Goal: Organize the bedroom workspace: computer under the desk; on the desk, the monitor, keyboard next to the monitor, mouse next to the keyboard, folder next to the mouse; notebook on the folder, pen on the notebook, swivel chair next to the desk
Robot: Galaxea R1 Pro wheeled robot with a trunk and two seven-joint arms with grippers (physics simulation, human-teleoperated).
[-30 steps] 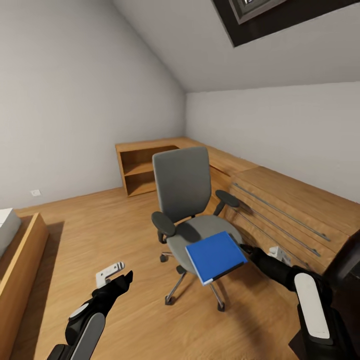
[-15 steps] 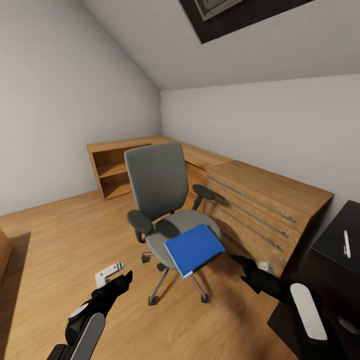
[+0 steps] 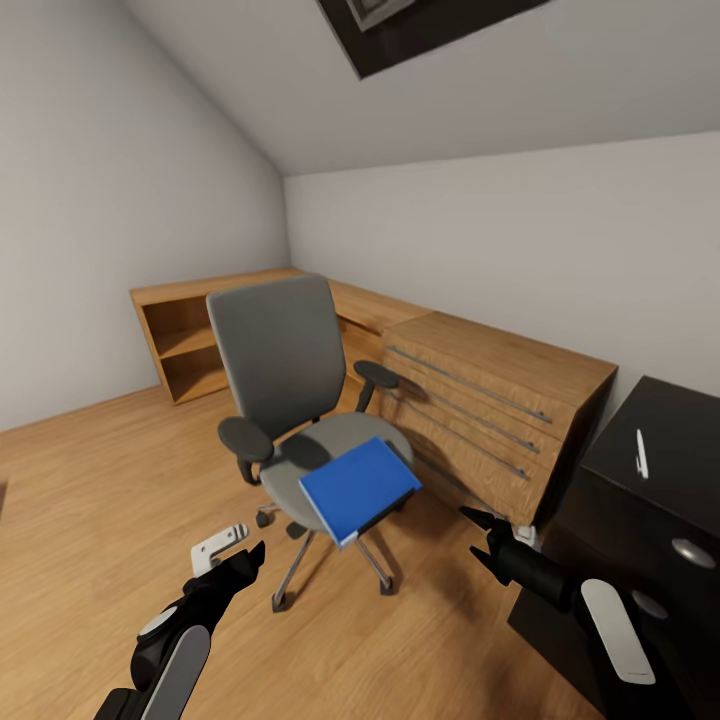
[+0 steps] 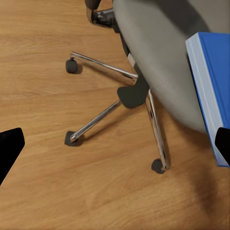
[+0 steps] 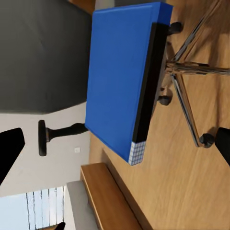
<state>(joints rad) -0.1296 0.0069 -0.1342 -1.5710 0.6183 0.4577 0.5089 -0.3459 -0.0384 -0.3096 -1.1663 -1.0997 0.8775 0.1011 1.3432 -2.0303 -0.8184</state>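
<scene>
The blue folder (image 3: pixel 358 488) lies flat on the seat of the swivel chair (image 3: pixel 290 385), its front corner hanging out over the seat's forward edge, and there is daylight between it and both arms. The right end effector (image 3: pixel 480 538) hangs low just beside the chair's right side, fingers spread wide with nothing between them; in the right wrist view the folder (image 5: pixel 125 76) sits square ahead, dark spine facing, with the chrome star base behind it. The left end effector (image 3: pixel 245 560) hovers over the wood floor (image 3: pixel 90 500) in front of the chair, also wide and empty, and its wrist camera looks down on the chrome legs and castors, the folder's (image 4: pixel 213 88) white edge showing off to one side. At the right stands the black chest of drawers, a slim white pen (image 3: pixel 641 453) lying on its top. Behind the chair runs a light-wood drawer unit (image 3: pixel 480 400), joined at the corner by an open shelf unit (image 3: pixel 185 340).
</scene>
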